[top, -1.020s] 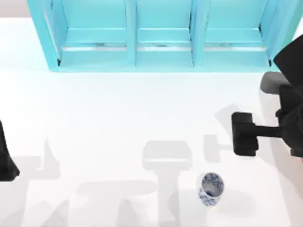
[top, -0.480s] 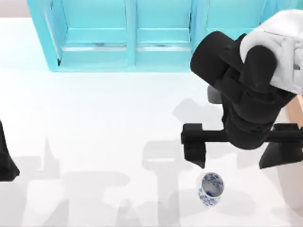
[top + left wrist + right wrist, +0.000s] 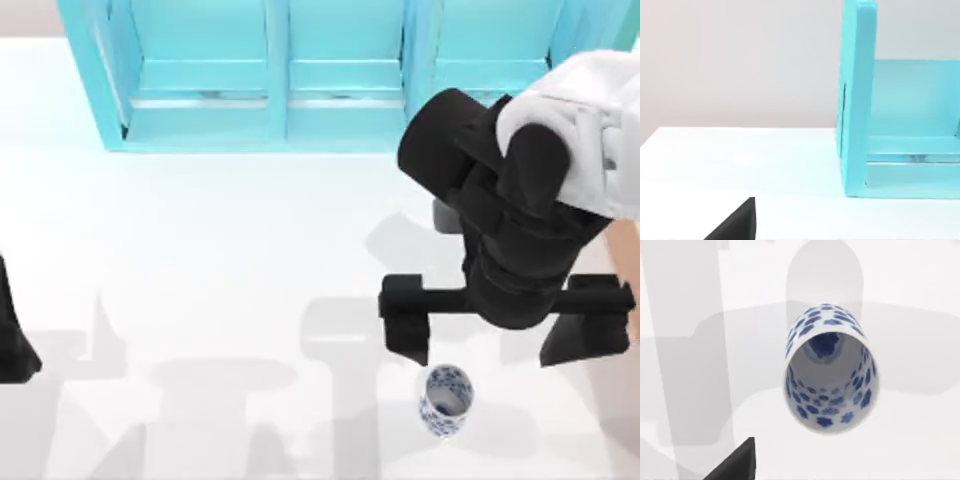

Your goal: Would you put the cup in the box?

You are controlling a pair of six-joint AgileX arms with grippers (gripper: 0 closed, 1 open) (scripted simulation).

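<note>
- Above the table's near right part, the right gripper (image 3: 500, 332) hangs with its two dark fingers spread wide apart; one finger (image 3: 405, 322) sits toward the middle of the table, the other (image 3: 585, 325) toward the right edge. Nothing is held between them.
- Right arm: black forearm and white upper housing, reaching in from the upper right of the top view and covering part of the shelf unit's right end.
- Cup (image 3: 445, 400): white with blue flower pattern, standing upright on the white table (image 3: 220, 250), just nearer the front edge than the inner finger and not touching it. It lies below the gripper's open span, closer to the inner finger than to the outer one.
- Right wrist view: cup (image 3: 830, 370) seen from above, mouth open toward the camera, blue blot on its inner floor; grey shadows cross the table around it.
- Box (image 3: 628, 255): a tan strip at the right edge of the top view, mostly hidden behind the right arm.
- Turquoise shelf unit (image 3: 340, 75) along the far side, three compartments showing; its end wall (image 3: 857, 100) appears in the left wrist view.
- Left gripper (image 3: 12, 335): parked at the left edge; finger state cannot be told.
</note>
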